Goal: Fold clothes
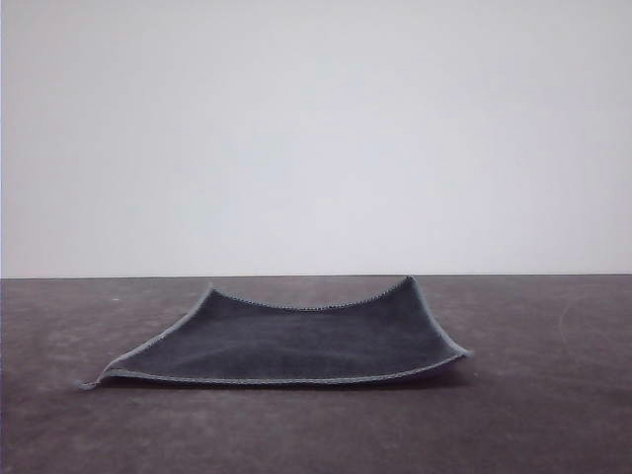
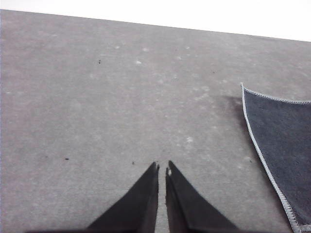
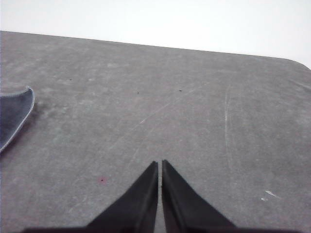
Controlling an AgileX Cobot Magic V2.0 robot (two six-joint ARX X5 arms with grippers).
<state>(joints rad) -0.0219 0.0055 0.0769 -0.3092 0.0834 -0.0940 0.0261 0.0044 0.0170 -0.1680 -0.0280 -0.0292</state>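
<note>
Lying between both closed tools [image 2: 162, 167] [image 3: 160, 165]: cloth [image 1: 286, 341].

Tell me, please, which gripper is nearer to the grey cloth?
Left, as far as I can judge. The left gripper has the cloth close beside its fingertips; the right gripper sees just a cloth corner further off.

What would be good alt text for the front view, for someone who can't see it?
A small square dark charcoal cloth with a light grey stitched hem lies unfolded on a dark grey table, its far corners curling slightly upward. Behind the table is a plain white wall.
</note>
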